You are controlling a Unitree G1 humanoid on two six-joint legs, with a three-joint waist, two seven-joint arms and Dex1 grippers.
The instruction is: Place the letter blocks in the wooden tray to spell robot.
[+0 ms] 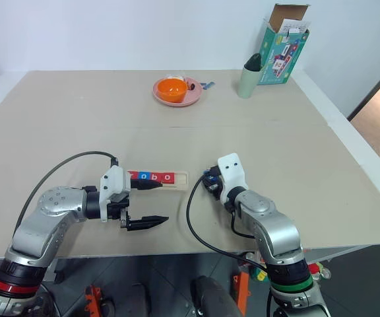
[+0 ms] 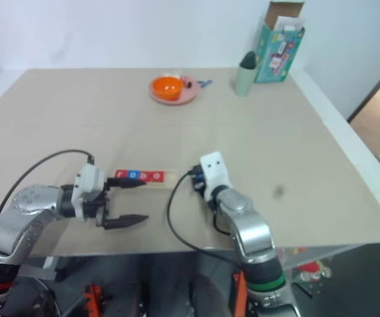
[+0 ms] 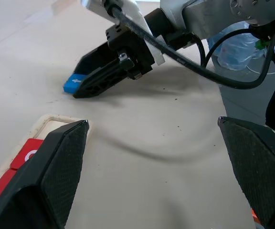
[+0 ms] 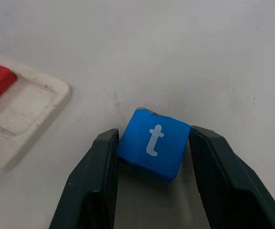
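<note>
Item: blue "t" block (image 4: 153, 150), clamped between the fingers of the right gripper (image 4: 152, 191), low over the table just right of the wooden tray (image 1: 181, 178).

Item: wooden tray, near-centre of the table, holding four blocks (image 1: 152, 177) in a row (red and blue, reading r-o-b-o). Its right end slot is bare.

Item: left gripper (image 1: 145, 203), jaws spread wide and holding nothing, at the tray's left end; one finger lies over the leftmost tile.

Handling note: the "t" likely goes into the bare right slot. Best to keep it letter-up, square it to the groove, lower it flush beside the last "o" and let go only once seated, without nudging the row.

Surface: pale tan tabletop (image 1: 295, 152), matte, with a seam across it. Far side: pink plate (image 1: 191, 99) with orange bowl (image 1: 172, 90), green cup (image 1: 249, 80), opened carton (image 1: 284, 46). White wall behind.
</note>
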